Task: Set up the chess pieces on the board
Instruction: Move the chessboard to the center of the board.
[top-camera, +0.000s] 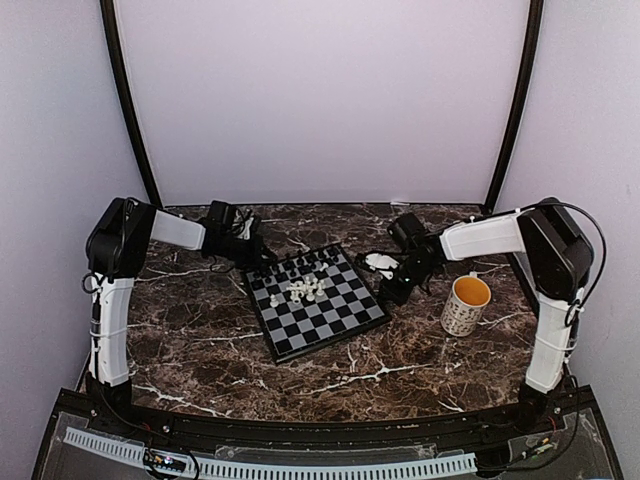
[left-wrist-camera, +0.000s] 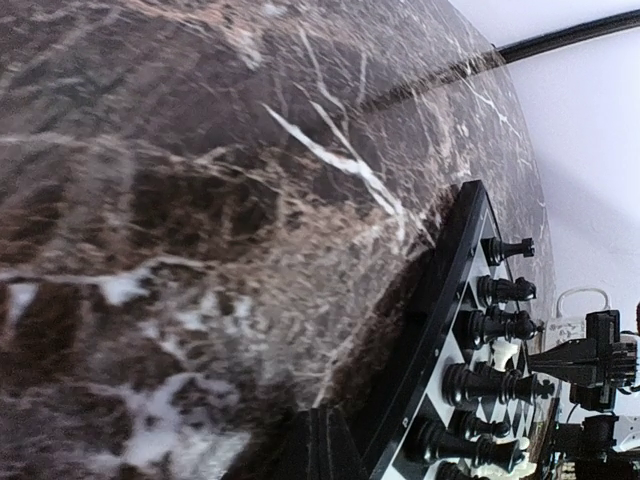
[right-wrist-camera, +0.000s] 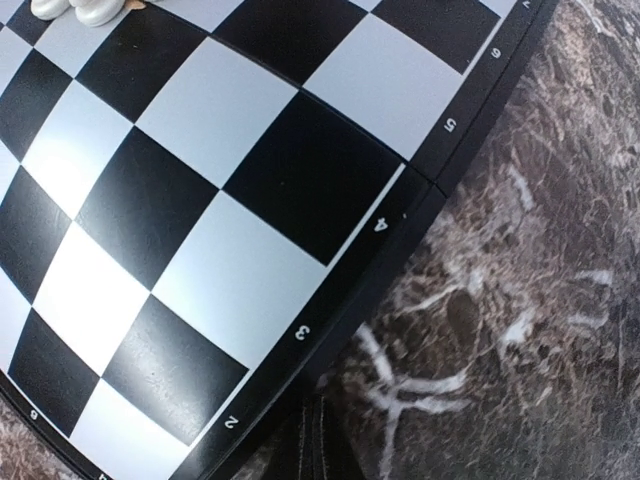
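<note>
small square checkerboard of black and grey-white squares (top-camera: 335, 322) lying skewed in the middle of a dark brown, white-veined marble table (top-camera: 200, 350), one corner toward the arm bases. tiny black chessmen (top-camera: 300, 266) standing upright along the board's far-left edge, two rows deep as far as can be told. tiny white chessmen (top-camera: 306, 290) bunched in a loose cluster on the squares just inside those rows, near the board's middle; too small to sort by kind or to tell upright from fallen. near half of the board bare.

left gripper (top-camera: 256, 252) low over the marble just off the far-left edge, beside the black rows, jaws pressed fully together, nothing between them. right gripper (top-camera: 397, 288) at the right edge of the board, just outside its numbered border, likewise closed tight on nothing.

white patterned mug with an orange inside (top-camera: 466, 304) upright on the marble to the right, apart from the board, close to the right arm.
</note>
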